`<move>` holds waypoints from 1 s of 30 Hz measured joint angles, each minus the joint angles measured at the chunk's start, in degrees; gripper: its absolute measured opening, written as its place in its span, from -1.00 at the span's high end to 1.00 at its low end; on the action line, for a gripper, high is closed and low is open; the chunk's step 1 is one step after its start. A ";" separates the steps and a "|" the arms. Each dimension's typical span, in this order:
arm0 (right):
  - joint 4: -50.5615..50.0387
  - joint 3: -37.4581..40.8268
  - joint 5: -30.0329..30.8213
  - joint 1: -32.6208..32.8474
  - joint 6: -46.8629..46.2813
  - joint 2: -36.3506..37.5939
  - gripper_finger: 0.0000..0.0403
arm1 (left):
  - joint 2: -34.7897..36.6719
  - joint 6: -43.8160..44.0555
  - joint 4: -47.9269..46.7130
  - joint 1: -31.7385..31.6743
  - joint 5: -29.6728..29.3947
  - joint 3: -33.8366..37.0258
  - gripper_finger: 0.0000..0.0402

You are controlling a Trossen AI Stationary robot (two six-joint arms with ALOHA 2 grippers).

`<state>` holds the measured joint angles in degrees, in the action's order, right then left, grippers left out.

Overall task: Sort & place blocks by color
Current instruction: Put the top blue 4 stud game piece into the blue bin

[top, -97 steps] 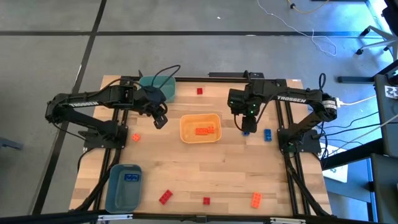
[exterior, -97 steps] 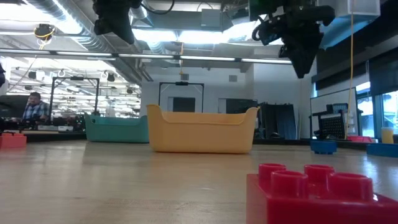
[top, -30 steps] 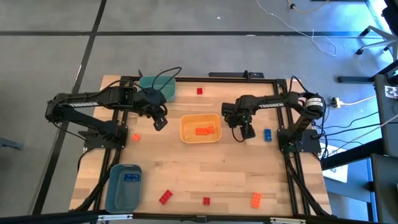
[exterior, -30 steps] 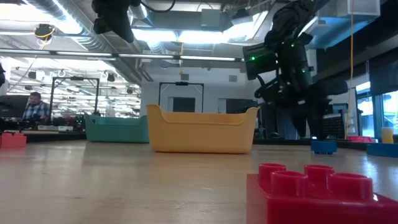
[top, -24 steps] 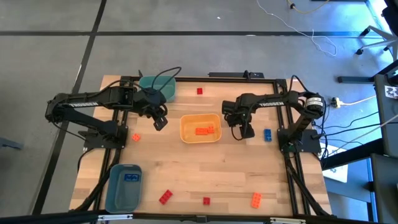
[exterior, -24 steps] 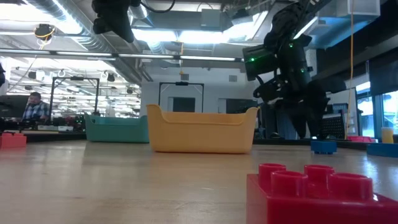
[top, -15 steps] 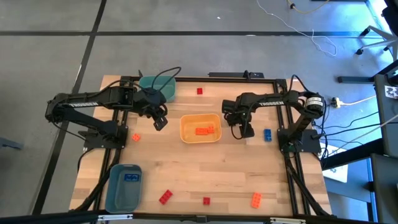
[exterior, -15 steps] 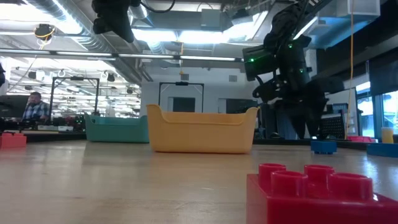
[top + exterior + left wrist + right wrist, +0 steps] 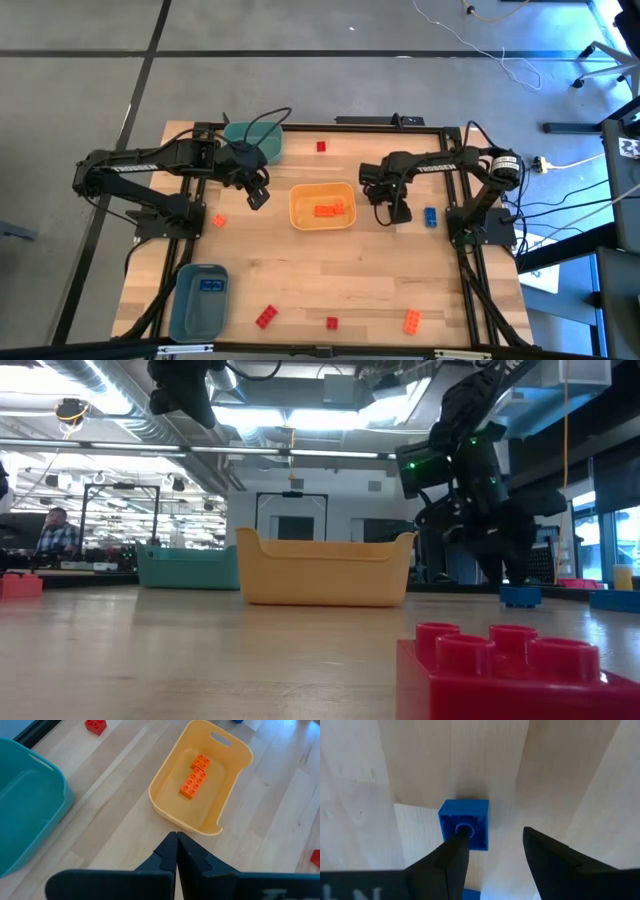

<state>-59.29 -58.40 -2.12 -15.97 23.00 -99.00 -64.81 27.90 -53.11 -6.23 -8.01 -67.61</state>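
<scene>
My right gripper [image 9: 492, 837] is open and low over the table, right of the yellow-orange bin [image 9: 322, 206]. A small blue square block [image 9: 465, 824] lies on the wood with its hollow side showing; one finger [image 9: 455, 845] overlaps its corner and the other stands well clear of it. In the high view the gripper [image 9: 398, 212] hides this block. In the low view the block [image 9: 520, 596] rests on the table just beside the fingers. A second blue block [image 9: 430, 216] lies farther right. My left gripper [image 9: 258, 196] is shut and hangs high between the teal bin [image 9: 252, 140] and the yellow-orange bin. My right gripper comes at the blue block from above, pointing down. One finger [image 9: 455, 845] stands over the block's corner [image 9: 447, 827]; whether it touches the block, I cannot tell. The block lies flat on the table.
Two orange blocks [image 9: 195, 775] lie in the yellow-orange bin. The blue bin [image 9: 198, 298] at the near left holds a blue block. Loose blocks: red [image 9: 320, 146] near the far edge, orange [image 9: 218, 221] on the left, red [image 9: 265, 317], red [image 9: 332, 322] and orange [image 9: 412, 320] along the near edge.
My right gripper has come down toward the table and now stands closer to the blue block in the low view.
</scene>
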 joint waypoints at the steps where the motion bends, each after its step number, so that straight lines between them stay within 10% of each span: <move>1: 0.34 0.30 0.01 0.00 0.00 0.00 0.08 | 0.01 0.00 0.01 0.01 0.00 0.00 1.00; 30: -0.41 -1.31 -0.01 -0.04 0.06 0.04 0.08 | 0.01 0.09 0.01 -0.01 0.00 0.00 1.00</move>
<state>-59.70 -59.72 -2.13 -16.01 23.06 -98.96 -64.80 27.99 -53.10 -6.24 -8.01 -67.61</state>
